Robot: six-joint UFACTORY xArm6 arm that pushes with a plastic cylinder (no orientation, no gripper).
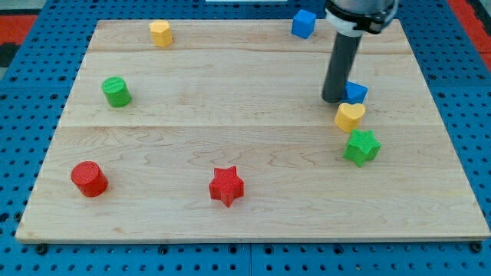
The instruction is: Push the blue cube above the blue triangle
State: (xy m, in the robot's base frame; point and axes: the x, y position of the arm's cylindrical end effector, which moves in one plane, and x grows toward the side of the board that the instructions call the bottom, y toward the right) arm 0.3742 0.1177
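My tip (pixel 335 100) rests on the pale wooden table (pixel 230 100), far on the right side, touching or just left of the small blue triangle block (pixel 357 92), which it partly hides. I have no claw, only this dark rod, so there is nothing to open or close and nothing is held. The blue cube block (pixel 304 24) sits at the far edge of the table, a little left of the triangle and already farther away than it. Just near of the triangle lie a yellow heart-shaped block (pixel 350 116) and, nearer still, a green star-shaped block (pixel 361 147).

I judge the push on the cube has not begun: I am beside the reference block, not the target. The next move calls for drawing clear of the triangle without nudging it, going round to the cube's left side, and sliding it right until it stands directly beyond the triangle. The table edge is close, so the stroke must stay level.
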